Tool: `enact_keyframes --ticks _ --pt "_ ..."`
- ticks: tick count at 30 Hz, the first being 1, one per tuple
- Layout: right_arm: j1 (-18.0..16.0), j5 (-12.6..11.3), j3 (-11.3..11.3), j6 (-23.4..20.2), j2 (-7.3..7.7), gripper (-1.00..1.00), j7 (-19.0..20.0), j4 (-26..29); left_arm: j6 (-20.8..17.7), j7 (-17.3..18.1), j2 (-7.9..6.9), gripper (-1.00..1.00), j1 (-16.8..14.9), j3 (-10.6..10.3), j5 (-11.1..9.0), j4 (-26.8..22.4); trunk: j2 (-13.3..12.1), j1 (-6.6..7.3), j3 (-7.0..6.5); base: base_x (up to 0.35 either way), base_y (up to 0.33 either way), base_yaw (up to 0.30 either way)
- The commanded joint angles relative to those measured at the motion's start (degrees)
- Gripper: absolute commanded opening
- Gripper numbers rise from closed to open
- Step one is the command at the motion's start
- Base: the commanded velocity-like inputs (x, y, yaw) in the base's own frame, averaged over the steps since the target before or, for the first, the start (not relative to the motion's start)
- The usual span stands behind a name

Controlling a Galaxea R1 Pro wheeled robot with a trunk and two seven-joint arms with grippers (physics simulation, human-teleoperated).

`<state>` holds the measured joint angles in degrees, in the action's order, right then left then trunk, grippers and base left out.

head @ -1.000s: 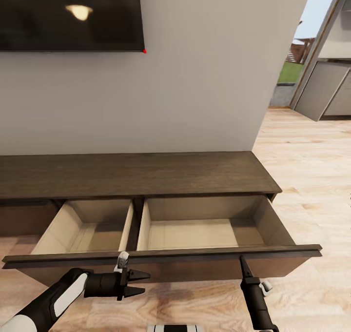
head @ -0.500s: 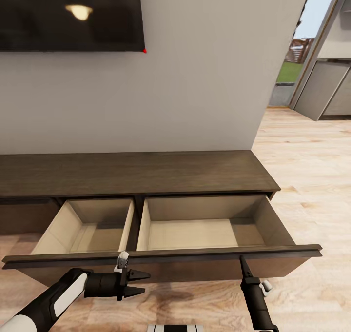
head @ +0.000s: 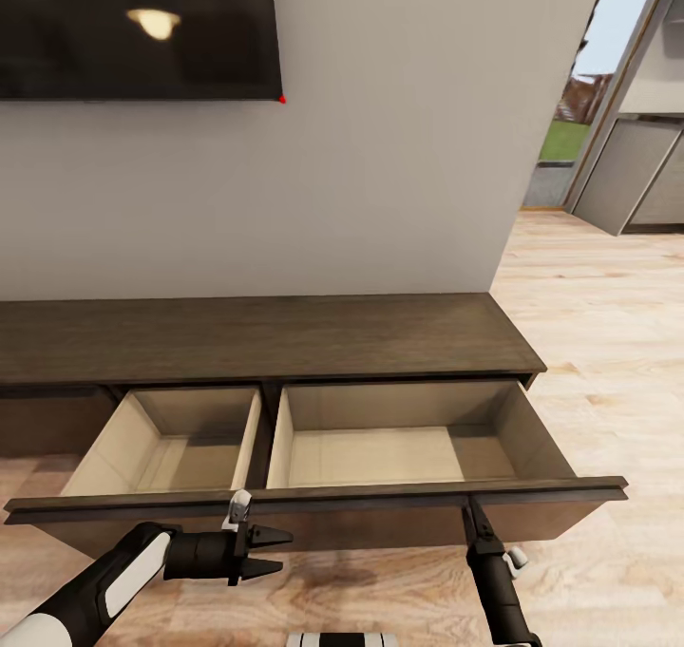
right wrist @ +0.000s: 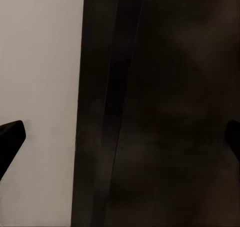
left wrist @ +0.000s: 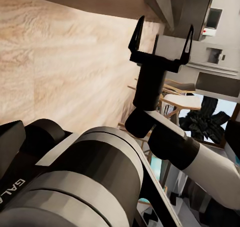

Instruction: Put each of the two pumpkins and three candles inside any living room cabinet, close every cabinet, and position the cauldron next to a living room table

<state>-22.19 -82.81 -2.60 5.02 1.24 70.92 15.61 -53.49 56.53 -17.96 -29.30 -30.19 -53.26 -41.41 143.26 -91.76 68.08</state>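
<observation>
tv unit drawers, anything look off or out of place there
Nothing looks damaged or askew. The cabinet has its drawer pulled wide open, both pale compartments bare inside. The right tool sits against the drawer front; the left tool hangs open below it.

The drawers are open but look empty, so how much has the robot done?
Done: the cabinet's drawer is pulled out, both compartments bare. In hand: the right pincer is up at the drawer front; the left pincer holds nothing. Left: pumpkins, candles, closing up, the cauldron.
</observation>
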Motion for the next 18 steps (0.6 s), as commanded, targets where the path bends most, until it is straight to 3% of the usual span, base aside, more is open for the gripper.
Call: enact_keyframes --ticks 1,7,18 --pt "0.0 0.1 0.0 0.5 -0.01 1.00 0.1 0.0 -0.3 0.1 -0.05 1.00 -0.1 -0.2 -0.3 0.0 0.0 0.01 0.04 0.000 0.000 0.000" --pt "0.0 0.1 0.0 0.5 -0.01 1.00 0.1 -0.1 -0.3 0.0 -0.05 1.00 -0.1 -0.2 -0.3 0.0 0.0 0.01 0.04 -0.056 0.000 0.000" --pt "0.0 0.1 0.0 0.5 -0.01 1.00 0.0 -0.1 -0.2 0.0 -0.05 1.00 -0.1 -0.2 -0.3 0.0 0.0 0.01 0.04 -0.239 0.000 0.000"
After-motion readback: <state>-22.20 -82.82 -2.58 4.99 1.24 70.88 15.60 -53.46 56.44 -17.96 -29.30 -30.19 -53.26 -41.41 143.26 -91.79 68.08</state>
